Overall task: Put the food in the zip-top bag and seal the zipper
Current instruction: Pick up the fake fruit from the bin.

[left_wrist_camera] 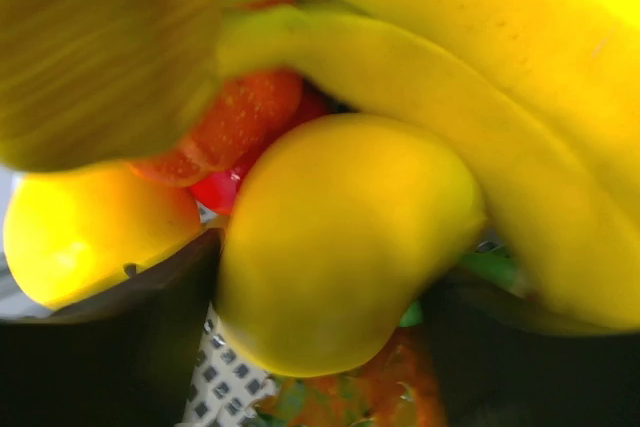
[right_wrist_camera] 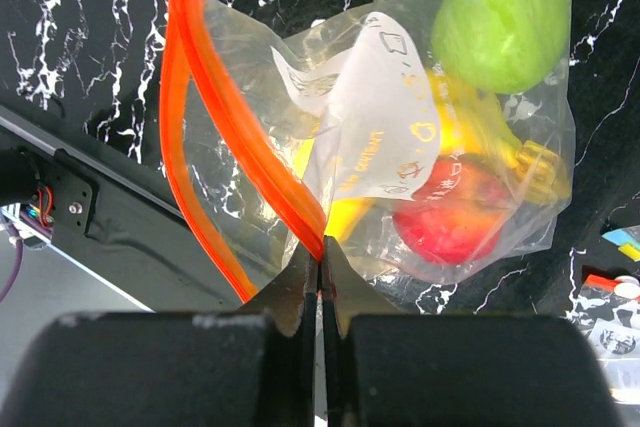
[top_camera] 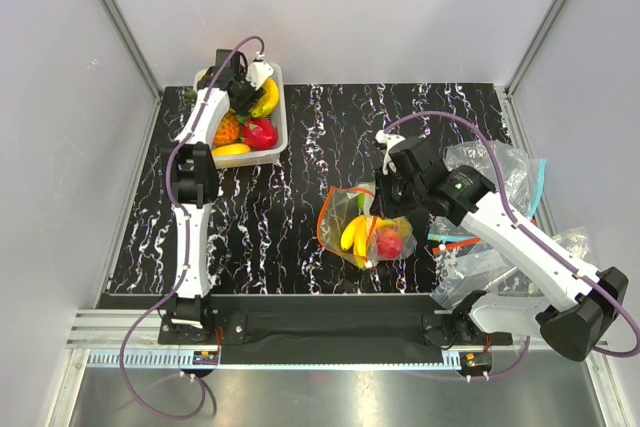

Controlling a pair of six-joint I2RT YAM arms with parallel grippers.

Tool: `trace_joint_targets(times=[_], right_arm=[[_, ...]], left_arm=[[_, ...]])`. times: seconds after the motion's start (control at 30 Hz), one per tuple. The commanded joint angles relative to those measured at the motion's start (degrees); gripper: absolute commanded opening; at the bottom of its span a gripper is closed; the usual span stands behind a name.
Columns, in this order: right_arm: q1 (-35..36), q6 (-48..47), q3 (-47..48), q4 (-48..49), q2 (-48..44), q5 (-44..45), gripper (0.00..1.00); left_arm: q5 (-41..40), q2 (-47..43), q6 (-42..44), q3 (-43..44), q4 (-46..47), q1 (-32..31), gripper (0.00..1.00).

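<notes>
The zip-top bag (top_camera: 362, 227) lies on the black marbled table with its orange-red zipper (right_wrist_camera: 250, 142) mouth gaping. Inside are a banana bunch (top_camera: 355, 234), a red apple (right_wrist_camera: 455, 212) and a green apple (right_wrist_camera: 503, 25). My right gripper (right_wrist_camera: 322, 257) is shut on the zipper strip at one end of the mouth; it also shows in the top view (top_camera: 380, 209). My left gripper (top_camera: 240, 95) is down in the white basket (top_camera: 283, 112). Its dark fingers (left_wrist_camera: 100, 347) press both sides of a yellow fruit (left_wrist_camera: 340, 237).
The basket also holds a banana bunch (top_camera: 266, 97), a red fruit (top_camera: 260, 133), an orange pineapple-like piece (top_camera: 227, 130) and another yellow fruit (top_camera: 231, 150). Spare clear bags, one with a teal-blue strip (top_camera: 540, 185), lie at the right (top_camera: 480, 262).
</notes>
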Motion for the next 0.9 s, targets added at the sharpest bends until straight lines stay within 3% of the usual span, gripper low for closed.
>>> trace_joint_targets(times=[0.0,0.13,0.33,0.43,0.63,0.73,0.87], right_arm=[[0.07,-0.74,-0.78,1.77,-1.53,-0.85,0.0],[0.07,-0.3,-1.31,2.03,-1.8,-1.02,0.0],[-0.02,0.14,-1.31,2.3,-2.06,-0.41,0.0],[-0.01,-0.03,-0.79,2.3,-1.88,0.12,0.0],[-0.01,-1.0,2.55,1.51,-0.74,3.28,0.0],[-0.01,-1.0,3.96,2.21,-0.57,3.9,0.0],[0.07,-0.3,4.75,2.91,-0.48,6.01,0.0]], left_arm=[[-1.46,-1.85,-2.17,-0.92,3.3,-1.05,0.47],[-5.24,-11.68,-3.41,-12.78,13.59,-1.92,0.41],[-7.62,-21.27,-7.18,-16.49,15.45,-2.1,0.32],[-8.41,-27.68,-10.6,-23.24,19.66,-2.19,0.31],[-7.63,-40.07,-24.39,-35.37,22.57,-2.19,0.28],[-0.35,-47.27,-33.71,-43.7,23.18,-2.19,0.24],[17.91,-58.8,-46.35,-58.45,32.46,-3.41,0.26]])
